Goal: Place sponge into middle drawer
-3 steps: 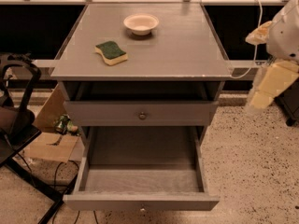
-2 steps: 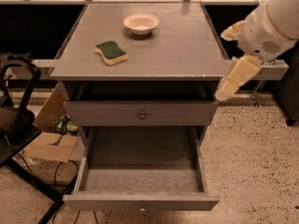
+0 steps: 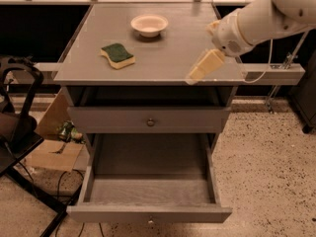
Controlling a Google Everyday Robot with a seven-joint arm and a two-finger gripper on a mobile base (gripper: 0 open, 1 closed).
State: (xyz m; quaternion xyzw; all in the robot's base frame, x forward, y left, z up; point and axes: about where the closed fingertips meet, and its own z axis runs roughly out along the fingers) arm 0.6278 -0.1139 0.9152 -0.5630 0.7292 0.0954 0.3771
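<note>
One sponge [image 3: 117, 56], green face up, lies on the grey cabinet top [image 3: 168, 51] toward its front left; we count one cream bowl [image 3: 149, 24] at 1 o'clock from it, well apart; the single gripper [image 3: 202, 68] hangs at 3 o'clock from the sponge, over the top's front right edge, well clear of it, and it is open; one white arm [image 3: 264, 16] carries it in from the upper right. At 6 o'clock from the sponge we see two drawers: a closed drawer front [image 3: 108, 118] with a centred knob [image 3: 150, 123], and below it the middle drawer [image 3: 148, 190], pulled out, its plain grey floor showing. A speckled floor [image 3: 266, 172] surrounds the cabinet; at 9 o'clock from the closed drawer sits a cardboard box [image 3: 52, 152] beside a black frame [image 3: 19, 102].
</note>
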